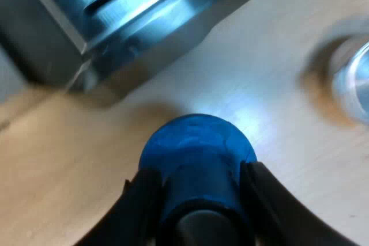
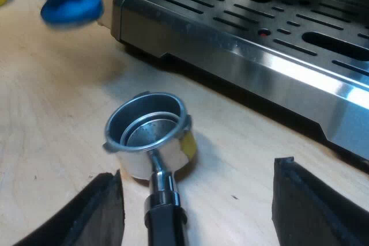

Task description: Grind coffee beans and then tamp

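Clamping the blue tamper [image 1: 196,142] tight, your left gripper [image 1: 200,168] hangs over the table [image 2: 52,113] beside the espresso machine [image 2: 242,38]. Your right gripper [image 2: 197,171] stands wide apart astride the holder [image 2: 151,136], which lies loose on the table. Its basket looks bare, so I'd judge you need grounds in it first, then the tamper set squarely down into it.

No readable txt, brand or nos. on espresso machine [image 2: 277,56], metal holder [image 2: 151,136] or blue tamper [image 1: 199,154].
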`<control>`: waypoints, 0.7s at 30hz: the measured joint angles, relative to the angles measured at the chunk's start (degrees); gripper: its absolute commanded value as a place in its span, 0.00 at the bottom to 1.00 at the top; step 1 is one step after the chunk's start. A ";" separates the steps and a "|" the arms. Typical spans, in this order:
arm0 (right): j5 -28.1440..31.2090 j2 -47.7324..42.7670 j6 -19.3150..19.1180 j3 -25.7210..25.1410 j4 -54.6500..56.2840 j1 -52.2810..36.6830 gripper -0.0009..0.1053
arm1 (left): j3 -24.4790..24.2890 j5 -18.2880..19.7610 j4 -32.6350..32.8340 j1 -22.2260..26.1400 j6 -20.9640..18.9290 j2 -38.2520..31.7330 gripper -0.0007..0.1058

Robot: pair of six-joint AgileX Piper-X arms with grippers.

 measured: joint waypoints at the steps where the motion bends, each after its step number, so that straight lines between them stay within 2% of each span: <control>1: 0.00 0.00 0.00 0.00 0.00 0.00 0.55 | 0.24 -0.01 -0.27 0.13 0.00 0.00 0.01; 7: 0.00 0.00 0.00 0.00 0.00 0.00 0.55 | 5.41 -0.33 -8.12 1.76 0.00 1.52 0.01; 13: 0.00 0.00 0.00 0.00 0.00 0.00 0.55 | 5.67 -2.19 -13.66 1.76 0.00 6.68 0.01; 21: 0.00 0.00 0.00 0.00 0.00 0.00 0.55 | 5.67 -2.48 -15.03 1.76 0.00 9.96 0.01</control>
